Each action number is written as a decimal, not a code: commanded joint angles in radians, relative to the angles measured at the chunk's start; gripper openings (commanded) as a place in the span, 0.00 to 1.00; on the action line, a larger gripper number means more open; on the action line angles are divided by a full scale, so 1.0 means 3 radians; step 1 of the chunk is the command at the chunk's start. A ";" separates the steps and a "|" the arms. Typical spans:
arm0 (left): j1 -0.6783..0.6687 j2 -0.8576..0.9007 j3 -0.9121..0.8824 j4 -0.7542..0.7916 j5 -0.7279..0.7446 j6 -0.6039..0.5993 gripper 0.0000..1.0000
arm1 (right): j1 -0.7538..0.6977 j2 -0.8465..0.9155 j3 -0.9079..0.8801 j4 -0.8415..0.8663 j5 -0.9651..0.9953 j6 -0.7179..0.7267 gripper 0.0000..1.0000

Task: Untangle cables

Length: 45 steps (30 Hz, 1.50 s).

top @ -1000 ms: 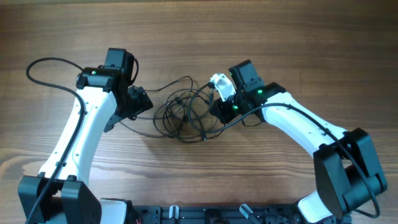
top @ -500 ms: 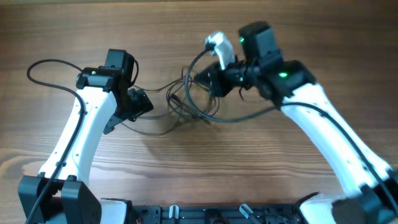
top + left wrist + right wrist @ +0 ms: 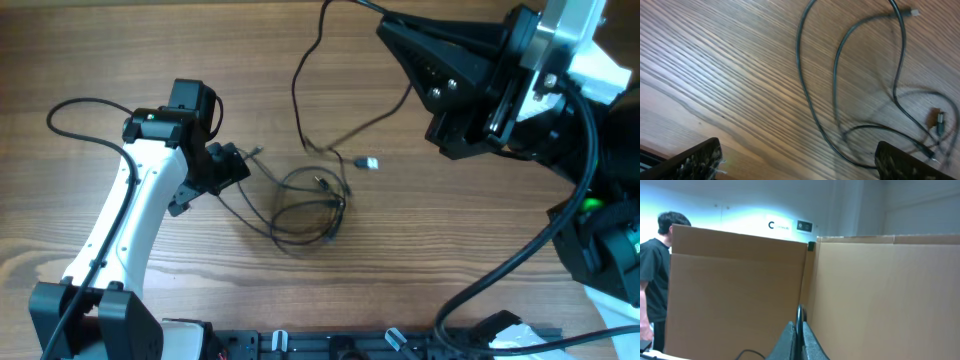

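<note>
The thin dark cables lie partly as a loose coil (image 3: 305,205) on the wooden table. One cable strand (image 3: 298,90) is lifted and hangs from my right gripper (image 3: 392,28), which is raised high toward the camera. A small metallic plug (image 3: 370,162) lies beside the coil. In the right wrist view my right gripper (image 3: 800,330) is shut on the cable (image 3: 799,314). My left gripper (image 3: 228,165) sits low at the coil's left end. In the left wrist view its jaws (image 3: 800,165) are wide open, with cable loops (image 3: 802,85) and a plug (image 3: 913,12) beyond them.
The thicker black arm cable (image 3: 75,105) loops at the left of the table. The raised right arm (image 3: 500,90) covers the table's upper right. The right wrist view shows cardboard walls (image 3: 740,290) and a person (image 3: 652,280) at the left.
My right arm has risen high and moved right, pulling one cable strand up out of the tangle. The coil has loosened and shifted on the table. The left arm has hardly moved.
</note>
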 commanded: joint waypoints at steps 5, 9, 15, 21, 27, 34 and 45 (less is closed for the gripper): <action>-0.0015 -0.0024 -0.0006 -0.0025 0.0500 0.0380 1.00 | 0.0013 0.0161 0.0020 -0.0980 0.1390 -0.0610 0.04; -0.0015 -0.0024 -0.0070 -0.0005 0.0498 0.0380 1.00 | -0.0043 0.0294 0.0018 -0.1460 0.2864 -0.0982 0.04; -0.0015 -0.0023 -0.0144 0.0052 0.0500 0.0379 1.00 | -0.0973 0.0445 0.0018 -0.1755 0.3146 -0.1396 0.04; -0.0015 -0.0023 -0.0144 0.0052 0.0500 0.0379 1.00 | -0.2701 0.0585 0.0015 -0.1802 0.2502 -0.1250 0.04; -0.0015 -0.0023 -0.0144 -0.0001 0.0500 0.0380 1.00 | -0.4000 0.0983 0.0011 -0.1743 0.1523 0.0045 0.04; -0.0015 -0.0023 -0.0144 -0.0011 0.0500 0.0379 1.00 | -0.4359 0.1773 0.0009 -0.1743 0.1499 0.0338 0.05; -0.0015 -0.0023 -0.0144 -0.0014 0.0528 0.0376 1.00 | -0.4518 0.3070 0.0004 -0.2989 0.1939 0.1681 0.08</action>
